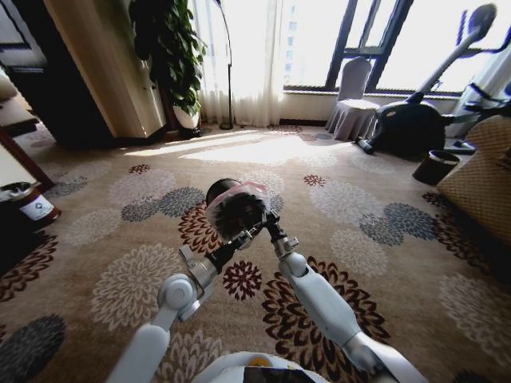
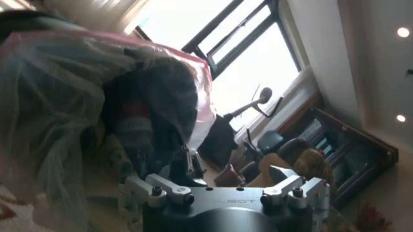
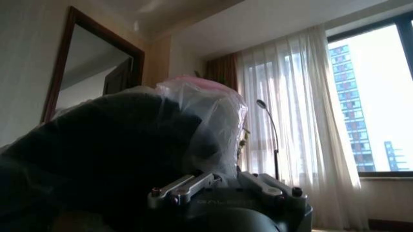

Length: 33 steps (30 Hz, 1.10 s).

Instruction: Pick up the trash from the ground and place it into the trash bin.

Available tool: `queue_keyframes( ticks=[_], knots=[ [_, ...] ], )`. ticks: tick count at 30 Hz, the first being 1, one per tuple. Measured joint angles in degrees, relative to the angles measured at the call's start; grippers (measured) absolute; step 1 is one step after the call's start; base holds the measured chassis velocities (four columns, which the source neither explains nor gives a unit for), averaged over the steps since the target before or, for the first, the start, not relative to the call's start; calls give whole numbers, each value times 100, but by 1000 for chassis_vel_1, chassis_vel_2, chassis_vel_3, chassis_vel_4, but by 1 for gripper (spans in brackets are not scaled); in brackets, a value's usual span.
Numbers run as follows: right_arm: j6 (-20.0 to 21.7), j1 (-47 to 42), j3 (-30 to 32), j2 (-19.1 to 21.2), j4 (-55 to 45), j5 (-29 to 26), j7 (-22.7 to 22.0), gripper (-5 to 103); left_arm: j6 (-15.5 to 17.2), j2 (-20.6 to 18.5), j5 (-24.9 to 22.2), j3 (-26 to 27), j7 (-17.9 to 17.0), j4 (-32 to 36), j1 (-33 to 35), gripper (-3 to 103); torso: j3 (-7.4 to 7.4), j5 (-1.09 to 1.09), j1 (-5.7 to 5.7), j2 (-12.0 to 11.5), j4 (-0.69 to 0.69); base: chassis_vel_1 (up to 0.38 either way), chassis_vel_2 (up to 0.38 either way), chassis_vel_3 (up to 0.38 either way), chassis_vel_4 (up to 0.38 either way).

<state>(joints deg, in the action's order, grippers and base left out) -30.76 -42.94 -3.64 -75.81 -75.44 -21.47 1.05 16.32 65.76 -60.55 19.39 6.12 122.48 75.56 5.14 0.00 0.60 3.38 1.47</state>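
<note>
- The trash bin (image 1: 234,206) — small, round, dark, its whitish plastic bag (image 1: 239,188) bunched over the rim — hung tipped on its side above the floral carpet (image 1: 104,279), its mouth turned toward the robot.
- The left gripper (image 1: 246,237) met the bin's lower edge; in the left wrist view its fingers (image 2: 188,166) were wide open, not gripping the rim (image 2: 154,96).
- The right gripper (image 1: 270,226) sat just beside it at the same edge — it gripped the bag-covered rim.
- A larger white-labelled bin (image 1: 28,203) stood well apart on the left.
</note>
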Motion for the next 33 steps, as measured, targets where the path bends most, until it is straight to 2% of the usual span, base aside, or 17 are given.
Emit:
queue_keyframes(
  ticks=[1, 3, 4, 5, 6, 7, 8, 9, 12, 13, 15, 17, 21, 25, 26, 29, 33],
  knots=[
    [74, -11, 10, 37, -46, -55, 0, 0, -340, -27, 672, 68, 236, 10, 110, 100, 0, 0, 0, 0, 1, 0, 0, 0, 0],
    [133, -20, 34, 85, -91, -107, 0, 0, -810, -40, 1553, 219, 539, 77, 279, 100, 0, -1, 0, 0, 1, 0, 0, 0, 0],
    [133, -20, 34, 85, -91, -107, 0, 0, -810, -40, 1553, 219, 539, 77, 279, 100, 0, -1, 0, 0, 1, 0, 0, 0, 0],
    [157, -25, 66, 155, -121, -124, 0, 0, -1490, -28, 2302, 408, 796, 171, 481, 100, 0, 1, 0, 0, 1, 0, 0, 0, 0],
    [174, -32, 79, 209, -142, -132, -1, 0, -1925, 1, 2616, 544, 881, 223, 598, 100, 0, 1, 0, 0, 2, 0, 0, 0, 0],
    [224, -52, 89, 263, -178, -134, -2, 0, -2295, 47, 2862, 710, 917, 277, 710, 100, 0, 0, 0, 0, 0, 0, 0, 0, 0],
    [224, -52, 89, 263, -178, -134, -2, 0, -2295, 47, 2862, 710, 917, 277, 710, 100, 0, 0, 0, 0, 0, 0, 0, 0, 0],
    [354, -79, 94, 317, -233, -111, -4, 0, -2567, 90, 3029, 845, 920, 310, 786, 100, -1, 1, 0, 0, 1, 0, 0, 0, 0],
    [1355, -230, 43, 648, -567, 7, 5, 0, -3583, 307, 3642, 1542, 700, 255, 931, 100, 0, 1, 0, 1, 1, 0, 0, 0, 0],
    [1355, -230, 43, 648, -567, 7, 5, 0, -3583, 307, 3642, 1542, 700, 255, 931, 100, 0, 1, 0, 1, 1, 0, 0, 0, 0],
    [1733, -246, 44, 815, -691, 45, -1, 0, -4002, 485, 3892, 2074, 329, -80, 922, 100, 1, -2, 0, 1, -2, 0, 0, 0, 0],
    [1786, -246, 49, 839, -729, 30, -4, 0, -4049, 523, 3915, 2185, 271, -177, 923, 100, 0, -1, 0, 1, -1, 0, 0, 0, 0],
    [1916, -269, 89, 927, -897, -89, 1, 0, -4015, 658, 3962, 2767, -158, -639, 1105, 100, 0, 0, 0, 1, 1, 0, 0, 0, 0],
    [1826, -421, 228, 949, -1037, -99, -1, 0, -2817, 806, 3673, 3372, -1480, -908, 1685, 100, 0, -1, 0, 1, 3, 0, 0, 0, 0],
    [1826, -421, 228, 949, -1037, -99, -1, 0, -2817, 806, 3673, 3372, -1480, -908, 1685, 100, 0, -1, 0, 1, 3, 0, 0, 0, 0],
    [1750, -627, 336, 910, -1271, -106, -2, 0, -2540, 1031, 3530, 3731, -2119, -1492, 1858, 100, 0, -1, 0, 1, 1, 0, 0, 0, 0],
    [1736, -753, 363, 907, -1421, -112, -1, 0, -2377, 1199, 3512, 3891, -2466, -1845, 1880, 100, -1, -2, 0, 1, 1, 0, 0, 0, 0]
  ],
)
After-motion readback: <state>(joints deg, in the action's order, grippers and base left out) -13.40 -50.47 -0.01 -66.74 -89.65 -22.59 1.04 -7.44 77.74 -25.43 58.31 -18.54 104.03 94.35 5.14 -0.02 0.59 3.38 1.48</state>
